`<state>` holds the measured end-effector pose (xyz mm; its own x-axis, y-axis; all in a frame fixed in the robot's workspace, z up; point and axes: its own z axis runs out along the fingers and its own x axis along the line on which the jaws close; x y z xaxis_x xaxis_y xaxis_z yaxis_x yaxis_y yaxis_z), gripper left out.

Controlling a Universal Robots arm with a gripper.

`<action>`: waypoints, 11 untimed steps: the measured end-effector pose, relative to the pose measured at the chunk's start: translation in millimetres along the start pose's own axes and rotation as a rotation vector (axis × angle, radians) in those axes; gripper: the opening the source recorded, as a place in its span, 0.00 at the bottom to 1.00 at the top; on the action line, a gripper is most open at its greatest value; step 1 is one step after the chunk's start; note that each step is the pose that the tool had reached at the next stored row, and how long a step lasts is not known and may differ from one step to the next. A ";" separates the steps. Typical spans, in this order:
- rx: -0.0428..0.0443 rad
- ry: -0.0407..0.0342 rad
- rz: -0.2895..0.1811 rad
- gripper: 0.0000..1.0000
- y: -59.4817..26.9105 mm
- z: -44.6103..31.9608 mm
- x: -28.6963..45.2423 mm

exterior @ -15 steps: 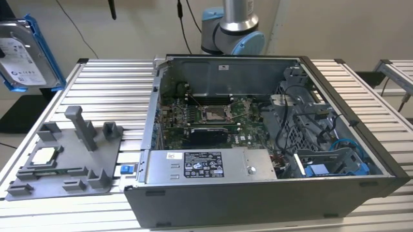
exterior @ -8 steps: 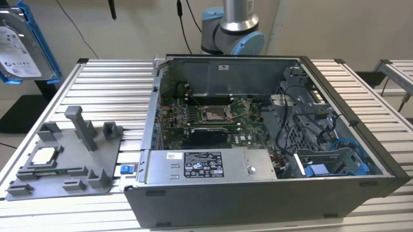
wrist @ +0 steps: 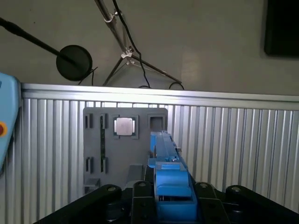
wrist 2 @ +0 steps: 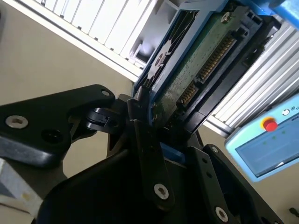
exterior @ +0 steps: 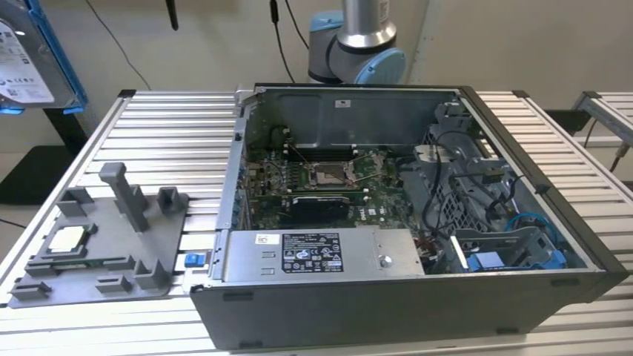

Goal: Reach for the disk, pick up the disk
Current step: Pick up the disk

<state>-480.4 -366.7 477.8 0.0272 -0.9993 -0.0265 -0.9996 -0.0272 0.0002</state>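
Observation:
The disk (wrist 2: 201, 60), a hard drive in a bright blue bracket, is raised in the air with its green circuit-board side and connector showing in the second wrist view. My gripper (wrist 2: 161, 119) is shut on it, with black fingers (wrist 2: 140, 116) clamping the bracket's edges. The first wrist view shows the disk (wrist: 166, 154) edge-on between the black gripper links (wrist: 170, 198), high above the grey fixture. In the exterior view the disk (exterior: 30, 63) shows its white label and blue frame at the upper left corner, well above the table.
An open computer case (exterior: 534, 200) stands on the slatted aluminium table (exterior: 168, 141), with a labelled metal box (exterior: 316, 256) at its front. A grey fixture plate (exterior: 99, 252) holding a small square chip (exterior: 67, 237) lies at the exterior view's left. A blue pendant (wrist 2: 268, 140) lies nearby.

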 end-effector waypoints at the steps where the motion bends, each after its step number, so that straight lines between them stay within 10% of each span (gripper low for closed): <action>1: 0.0000 0.0001 0.000 0.00 0.0 -3.4 -0.1; 11: 0.0002 0.0006 0.000 0.00 0.0 -47.0 -1.3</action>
<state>-480.4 -366.7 524.8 0.0272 -0.9993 -0.0259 -0.9996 -0.0272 0.0000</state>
